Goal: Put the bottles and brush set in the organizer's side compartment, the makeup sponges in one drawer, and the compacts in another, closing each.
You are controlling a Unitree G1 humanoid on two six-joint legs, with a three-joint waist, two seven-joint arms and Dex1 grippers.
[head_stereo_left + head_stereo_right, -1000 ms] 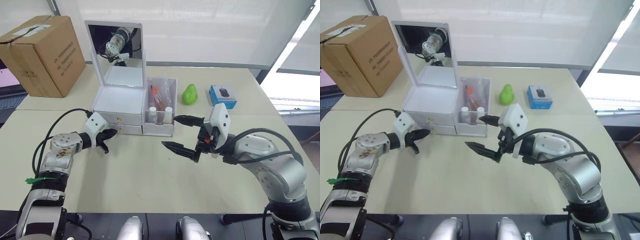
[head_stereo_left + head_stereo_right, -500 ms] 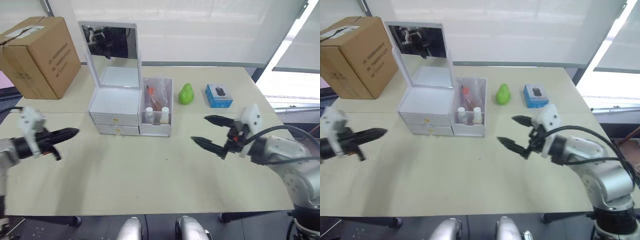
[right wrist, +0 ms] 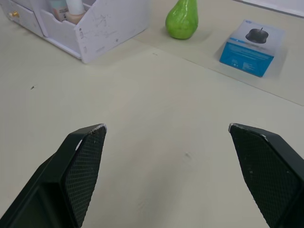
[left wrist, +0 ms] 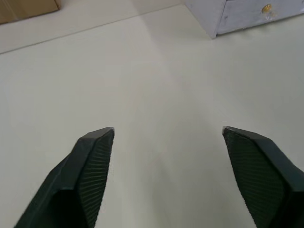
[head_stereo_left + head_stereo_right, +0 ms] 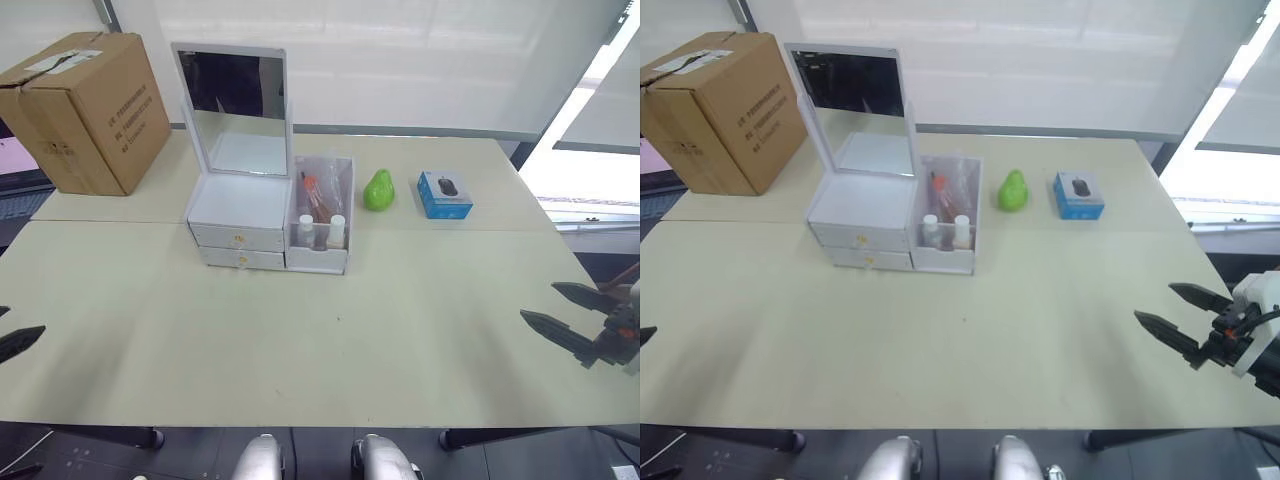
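The right gripper (image 5: 1175, 312) hangs out at the table's right edge, fingers spread wide with nothing between them, and the wrist view confirms it: two black pads parted over bare tabletop. The left gripper (image 4: 168, 137) is at the far left edge of the table (image 5: 330, 330), likewise splayed and empty (from the head camera just a black fingertip (image 5: 20, 340) pokes in). Both sit well apart from the organizer (image 5: 270, 225), which stands toward the back of the table, its mirror lid (image 5: 232, 108) raised upright. Its two drawers (image 5: 240, 247) with small gold knobs both sit flush, pushed in. In the side compartment (image 5: 322, 215), on the organizer's right, two white-capped bottles (image 5: 321, 231) stand at the front, and behind them is something clear and crinkly with orange inside, too small to tell apart. Just right of the organizer sits a green pear (image 5: 378, 190), then a blue box (image 5: 444, 194) picturing a mouse. A cardboard box (image 5: 85, 110) stands at back left.
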